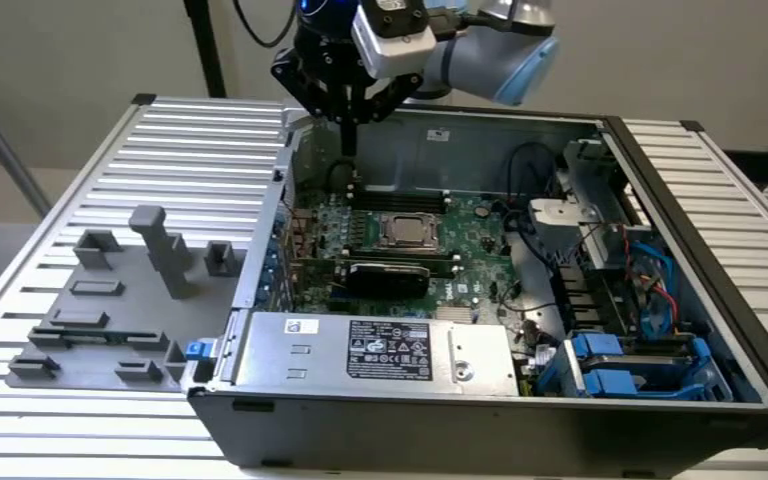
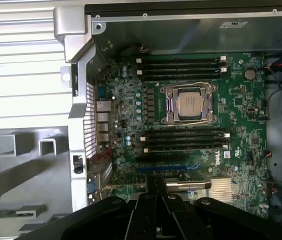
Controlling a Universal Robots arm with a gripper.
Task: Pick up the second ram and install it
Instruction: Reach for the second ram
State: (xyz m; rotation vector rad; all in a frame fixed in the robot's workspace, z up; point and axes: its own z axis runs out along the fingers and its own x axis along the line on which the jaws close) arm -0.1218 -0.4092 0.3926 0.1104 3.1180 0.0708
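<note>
one claw (image 1: 351,150), clenched with nothing visible in it, hangs over the one open case (image 1: 491,430). one cpu (image 2: 190,103) sits between two banks of slots (image 2: 185,140). one ram (image 1: 91,334) lies in the grey tray (image 1: 131,300) on the tabletop (image 1: 211,125), well apart from the claw.

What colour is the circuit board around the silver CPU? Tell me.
Green; the large flat circuit board shows best in the wrist view.
</note>
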